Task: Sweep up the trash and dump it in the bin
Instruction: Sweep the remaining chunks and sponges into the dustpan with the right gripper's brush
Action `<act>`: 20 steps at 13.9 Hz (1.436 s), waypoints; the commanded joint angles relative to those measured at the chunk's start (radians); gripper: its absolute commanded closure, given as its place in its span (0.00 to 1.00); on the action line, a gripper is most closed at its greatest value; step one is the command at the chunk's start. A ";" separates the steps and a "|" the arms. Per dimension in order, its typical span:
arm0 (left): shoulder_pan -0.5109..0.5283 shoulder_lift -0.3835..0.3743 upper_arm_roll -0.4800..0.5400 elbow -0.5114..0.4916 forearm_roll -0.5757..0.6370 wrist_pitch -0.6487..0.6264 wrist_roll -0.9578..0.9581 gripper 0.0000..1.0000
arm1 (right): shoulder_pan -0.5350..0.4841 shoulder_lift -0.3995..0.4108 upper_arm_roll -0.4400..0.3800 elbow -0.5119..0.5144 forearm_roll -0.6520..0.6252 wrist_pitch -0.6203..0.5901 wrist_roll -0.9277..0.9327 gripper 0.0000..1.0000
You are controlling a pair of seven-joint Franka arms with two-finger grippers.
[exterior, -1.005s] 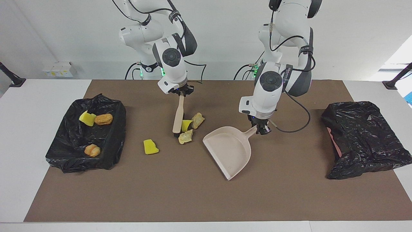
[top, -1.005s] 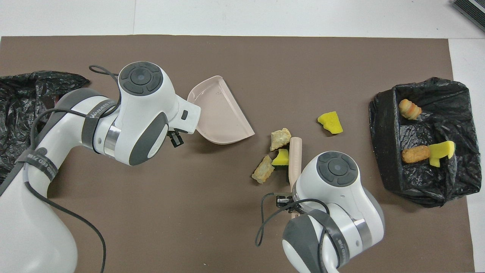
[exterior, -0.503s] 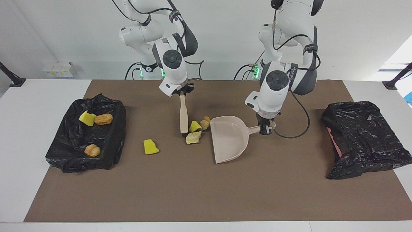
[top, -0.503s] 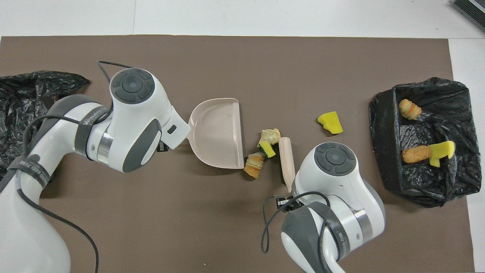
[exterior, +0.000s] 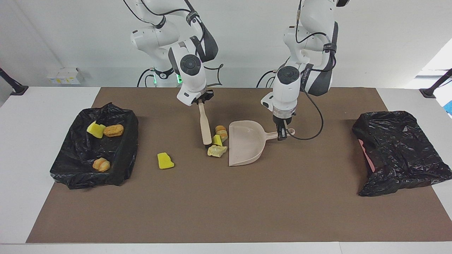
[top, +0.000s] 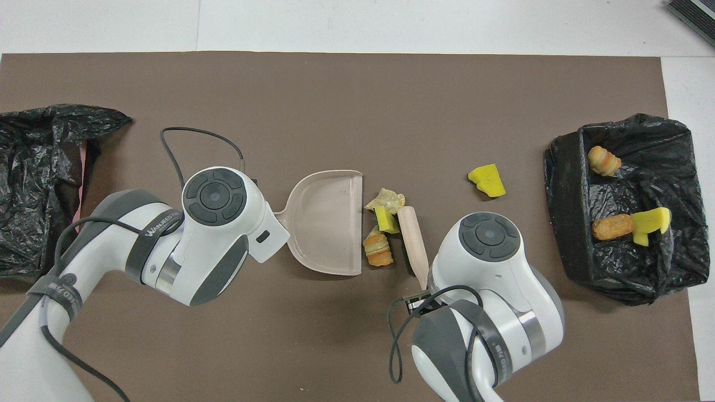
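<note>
Clock directions are read in the facing view. The brown mat (exterior: 226, 211) covers most of the table. At its nine o'clock edge, toward the right arm's end, stands the black-lined bin (exterior: 123, 155), which already has three scraps in it. At three o'clock lies a crumpled black bag (exterior: 399, 151).

Near the mat's centre the dustpan (exterior: 245, 144) lies flat, its mouth facing nine o'clock. The left gripper (exterior: 282, 132) is clenched on its handle at three o'clock. The brush (exterior: 204, 127) is held at a slant with its bristles on the mat. The right gripper (exterior: 201, 100) grasps the top of its handle, at twelve o'clock of the bristles.

The trash being worked on is a pile of three scraps wedged between bristles and pan lip: an orange-brown piece (exterior: 221, 132), a yellow chunk (exterior: 217, 140) and a pale lump (exterior: 217, 151). A stray yellow chunk (exterior: 165, 161) lies alone at about eight o'clock from the pile, between it and the bin.

The step in hand looks like the sweep itself, with the pile pinned at the mouth but not yet inside. The next move probably calls for a short brush stroke toward three o'clock while the pan holds flat against the mat, so nothing slips under the lip. The stray chunk needs collecting as well.
</note>
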 commanded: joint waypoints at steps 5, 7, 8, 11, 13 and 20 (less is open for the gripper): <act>0.005 -0.030 0.006 -0.044 0.025 0.027 0.002 1.00 | 0.111 0.010 0.004 -0.003 0.178 0.047 -0.003 1.00; 0.006 -0.031 0.006 -0.044 0.025 0.023 0.002 1.00 | 0.121 0.049 0.004 0.060 0.200 0.052 0.031 1.00; 0.006 -0.030 0.006 -0.044 0.025 0.027 0.002 1.00 | 0.121 0.065 0.004 0.089 0.200 0.046 0.033 1.00; 0.006 -0.031 0.006 -0.045 0.025 0.029 0.002 1.00 | 0.122 0.096 0.002 0.163 0.181 0.045 0.048 1.00; 0.006 -0.031 0.006 -0.051 0.025 0.034 0.002 1.00 | 0.121 0.105 0.001 0.213 0.168 0.045 0.095 1.00; 0.006 -0.034 0.006 -0.062 0.025 0.050 -0.003 1.00 | 0.011 0.145 -0.007 0.221 -0.051 0.074 0.116 1.00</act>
